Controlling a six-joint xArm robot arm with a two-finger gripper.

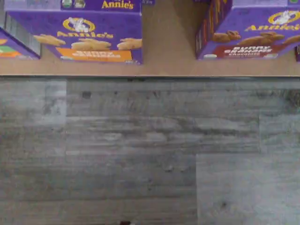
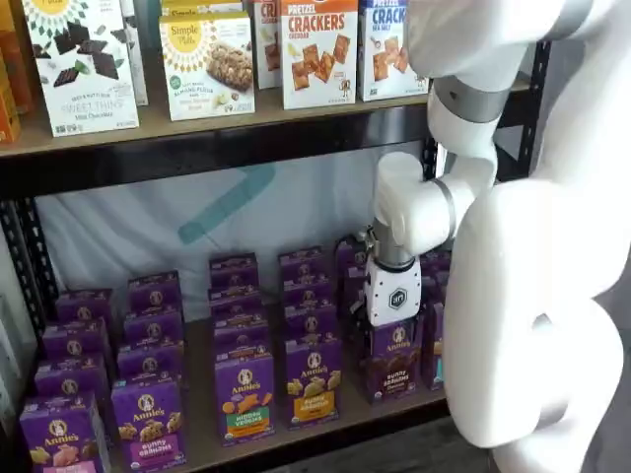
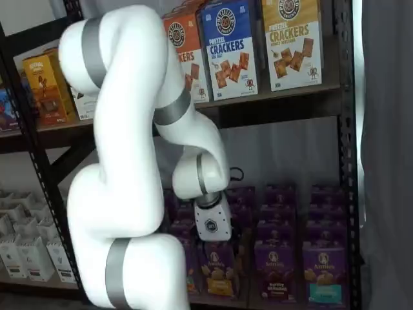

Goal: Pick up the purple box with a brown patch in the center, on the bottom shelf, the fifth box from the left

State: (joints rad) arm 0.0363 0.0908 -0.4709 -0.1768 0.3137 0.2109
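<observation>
The purple box (image 1: 253, 33) with brown bunny cookies and a brown label band stands upright at the front of the bottom shelf (image 1: 168, 51); it shows in both shelf views (image 2: 396, 363) (image 3: 274, 266). My gripper (image 2: 387, 327) hangs with its white body just in front of and above that box; from the other side the gripper (image 3: 219, 244) appears before the row. Its black fingers barely stand out against the dark boxes. Nothing is between them, and the wrist view looks down on the floor ahead of the shelf edge.
A purple box with an orange patch (image 1: 96, 35) stands left of the brown one with a gap between them. A yellow-patch box (image 2: 314, 389) and a teal-patch box (image 3: 322, 274) flank the target. The upper board (image 2: 197, 148) carries cracker boxes (image 2: 318, 49). A black rack post (image 3: 352, 194) stands at the right.
</observation>
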